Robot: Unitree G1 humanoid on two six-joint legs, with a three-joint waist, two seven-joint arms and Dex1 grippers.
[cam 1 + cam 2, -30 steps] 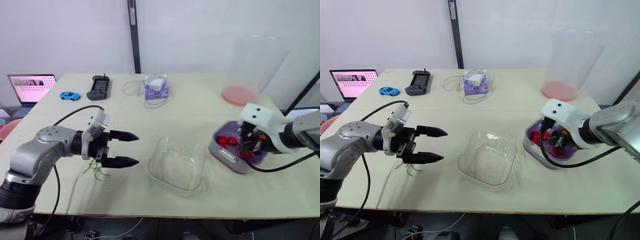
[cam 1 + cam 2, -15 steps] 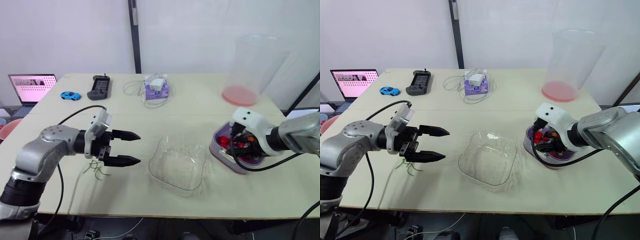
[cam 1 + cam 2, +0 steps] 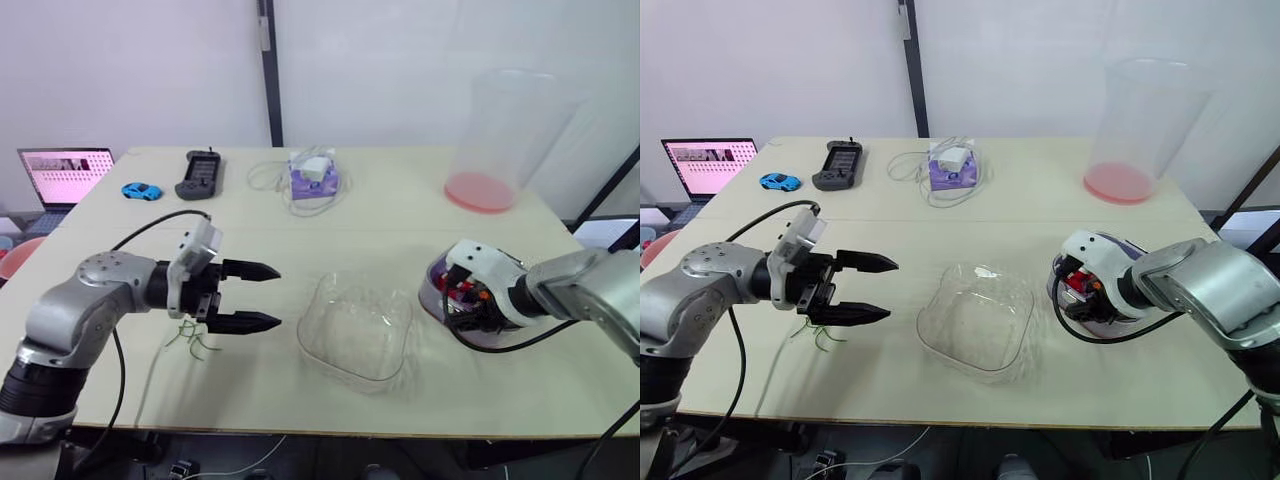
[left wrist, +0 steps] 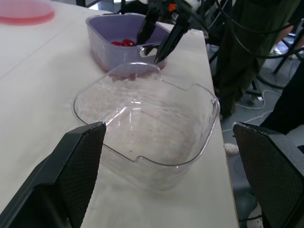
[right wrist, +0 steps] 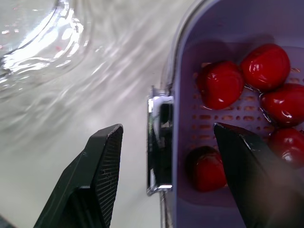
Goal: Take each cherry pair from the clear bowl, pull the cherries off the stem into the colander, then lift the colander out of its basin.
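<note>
Beige table [image 3: 400, 200] holds clear bowl [image 3: 355, 330]; white wall [image 3: 150, 70] behind.

The right claw [image 5: 165, 127] has moved off the cherries [image 5: 221, 83] to straddle the colander handle [image 5: 159, 142].

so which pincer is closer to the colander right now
Right. The right pincer is open astride the colander rim, one finger outside, one over the cherries. The left pincer hovers open across the clear bowl from it.

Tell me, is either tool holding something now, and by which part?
Nothing is held. The left tool is open and empty; the right tool is open astride the colander handle, not yet closed.
</note>
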